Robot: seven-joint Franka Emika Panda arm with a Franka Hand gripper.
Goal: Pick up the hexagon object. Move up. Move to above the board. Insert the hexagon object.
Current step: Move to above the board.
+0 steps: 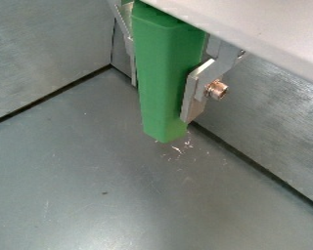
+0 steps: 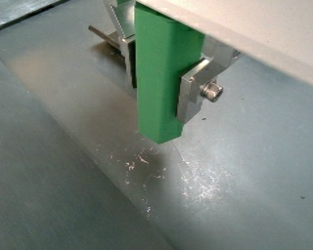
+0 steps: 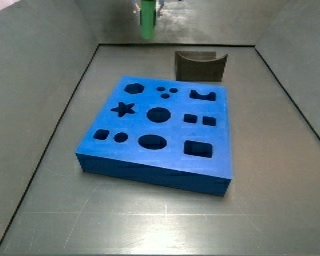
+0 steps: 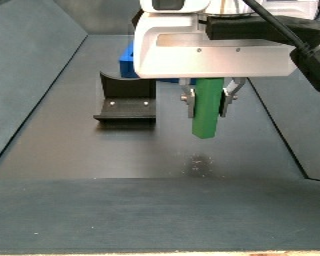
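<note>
Nearest in a side view: bare grey metal table [image 4: 69,215], with a patch of fine scratches right under the hanging peg. Just above that patch, clear of the floor, the slim bright green hexagon object [image 4: 204,108], upright, clamped between the flat silver fingers [image 4: 231,100] of the tool [image 4: 207,103] below its white housing. Behind and to one side, the dark L-shaped fixture [image 4: 124,103] on its base plate, standing on the table. Farther back, only a corner of the bright blue foam board [image 4: 127,58], mostly hidden by the tool's body.

From the opposite side view, the reverse order: the board [image 3: 160,128] closest and in full, flat on the table [image 3: 276,215], its dark cut-outs all empty — star, circles, squares, hexagon, oval. Beyond it the fixture [image 3: 200,65], apart from the board's far edge. At the far end, high at the frame's edge, the green peg [image 3: 148,18] in the tool [image 3: 149,20], well apart from the board.

Seen only in both wrist views: the peg [image 1: 164,78] [image 2: 166,78] filling the grip, a silver finger plate [image 1: 200,86] [image 2: 196,88] with a bolt pressed flat to its side, lower end hanging free above scratched metal [image 2: 159,176].
</note>
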